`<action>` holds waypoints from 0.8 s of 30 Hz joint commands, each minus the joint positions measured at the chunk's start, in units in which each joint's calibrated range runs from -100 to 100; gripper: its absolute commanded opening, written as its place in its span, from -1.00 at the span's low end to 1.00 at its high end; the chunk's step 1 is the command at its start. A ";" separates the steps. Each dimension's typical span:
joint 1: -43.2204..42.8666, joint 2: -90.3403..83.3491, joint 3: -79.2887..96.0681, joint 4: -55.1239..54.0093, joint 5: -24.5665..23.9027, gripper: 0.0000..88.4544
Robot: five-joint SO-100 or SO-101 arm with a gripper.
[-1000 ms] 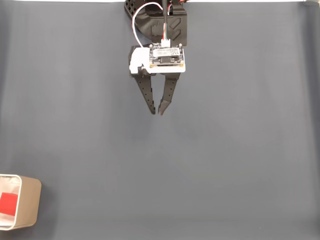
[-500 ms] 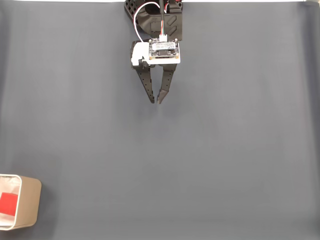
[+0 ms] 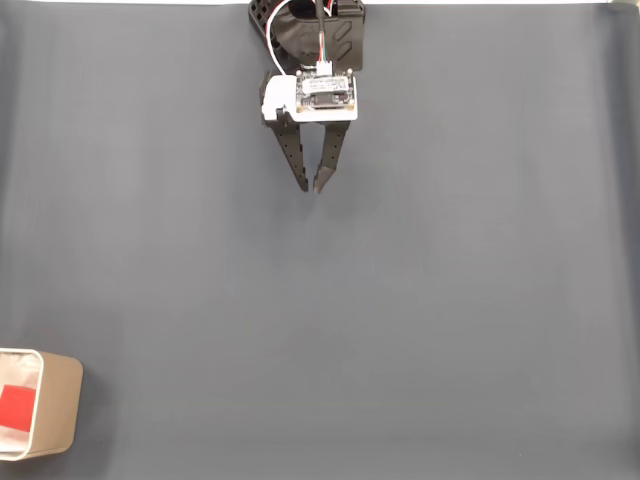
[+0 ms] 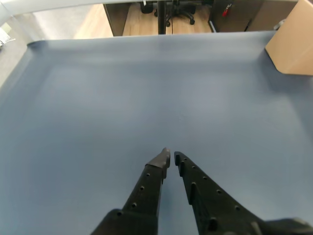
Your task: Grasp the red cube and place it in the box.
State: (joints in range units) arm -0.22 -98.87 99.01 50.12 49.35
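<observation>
In the fixed view the red cube (image 3: 15, 407) lies inside the beige box (image 3: 62, 402) at the bottom left corner, cut off by the frame's left edge. My gripper (image 3: 311, 189) hangs far from it, near the top centre, its black fingers pointing down the picture with the tips almost touching and nothing between them. In the wrist view the gripper (image 4: 171, 155) reaches out over the bare grey mat, and a tan wall of the box (image 4: 293, 39) shows at the upper right corner; the cube is hidden there.
A grey mat (image 3: 450, 300) covers the whole table. The arm's black base (image 3: 315, 30) sits at the top edge. Beyond the mat's far edge the wrist view shows a wooden floor and chair legs (image 4: 176, 12).
My gripper has drawn back toward the top of the fixed view, nearer the arm's base, with its fingers staying together. Cube and box have not moved.
</observation>
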 commanded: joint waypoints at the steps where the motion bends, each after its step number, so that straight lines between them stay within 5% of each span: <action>1: 0.36 -0.96 0.72 3.98 -0.34 -1.00; 24: -0.49 -1.04 0.81 25.78 -0.20 -1.00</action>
State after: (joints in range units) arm -0.22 -100.00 99.01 74.70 49.74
